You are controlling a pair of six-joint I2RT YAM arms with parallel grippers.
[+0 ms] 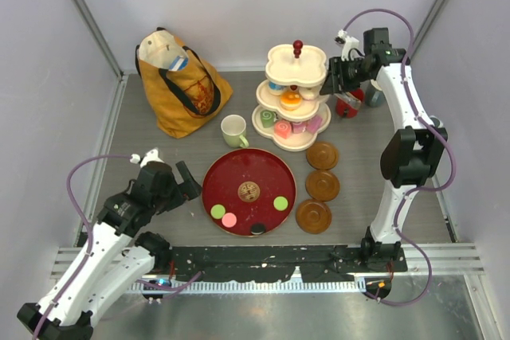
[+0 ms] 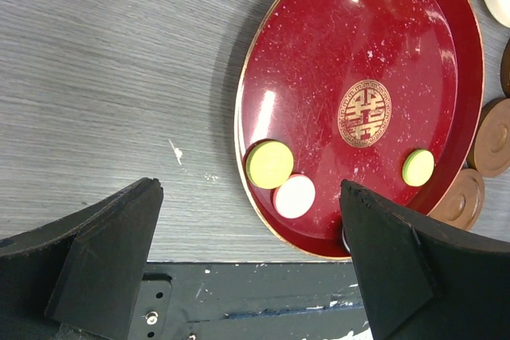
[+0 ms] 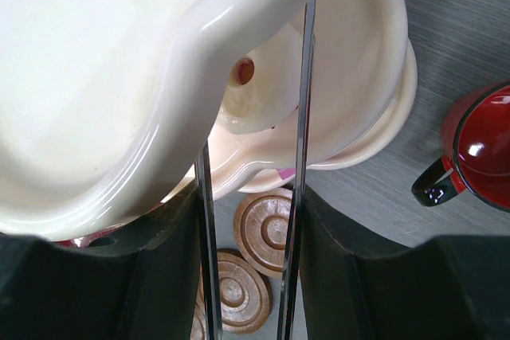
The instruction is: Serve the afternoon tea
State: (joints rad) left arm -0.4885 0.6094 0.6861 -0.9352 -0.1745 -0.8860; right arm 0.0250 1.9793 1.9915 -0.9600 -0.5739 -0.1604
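Note:
A cream three-tier stand (image 1: pixel 296 65) at the back holds several toy pastries, among them an orange one (image 1: pixel 291 99) and a pink one (image 1: pixel 281 129). The dark-red tray (image 1: pixel 239 173) holds two green macarons (image 1: pixel 217 211), a pink one (image 1: pixel 229 219) and a dark one (image 1: pixel 257 228). The pale green mug (image 1: pixel 233 129) stands behind the tray. The red mug (image 1: pixel 348 105) and the grey-blue mug (image 1: pixel 374 98) stand right of the stand. My right gripper (image 1: pixel 331 79) holds a pale toy pastry, reaching under the top tier's rim (image 3: pixel 159 109). My left gripper (image 1: pixel 185 183) is open and empty beside the tray's left edge (image 2: pixel 249 189).
A mustard-yellow tote bag (image 1: pixel 179 85) sits at the back left. Three brown wooden coasters (image 1: pixel 323 185) lie in a row right of the tray. The red mug (image 3: pixel 478 145) shows close to my right gripper. A black rail (image 1: pixel 263 256) runs along the near edge.

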